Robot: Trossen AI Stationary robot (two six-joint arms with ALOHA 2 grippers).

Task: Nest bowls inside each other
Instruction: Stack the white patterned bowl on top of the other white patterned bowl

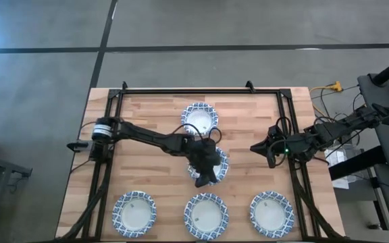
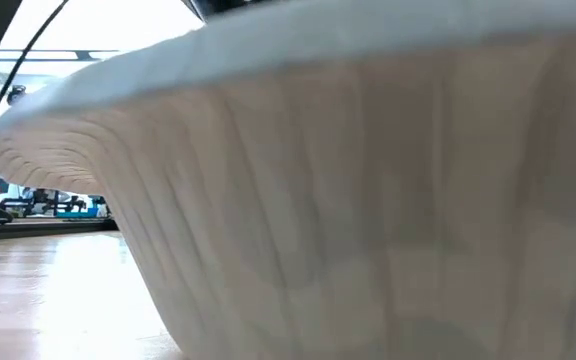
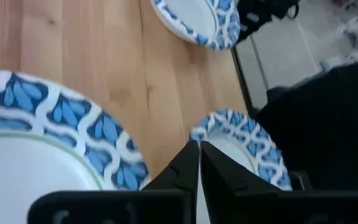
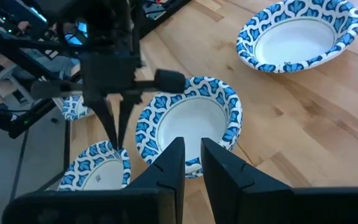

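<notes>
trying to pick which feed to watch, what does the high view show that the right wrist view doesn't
Only the high view shows the whole wooden table, the bottom row's right bowl, and the right arm waiting at the table's right edge. Only the right wrist view shows the left hand from the side, fingers nearly together, over the centre bowl's edge, with the right hand in the foreground. Both show the centre bowl, the top bowl and the left arm.
</notes>
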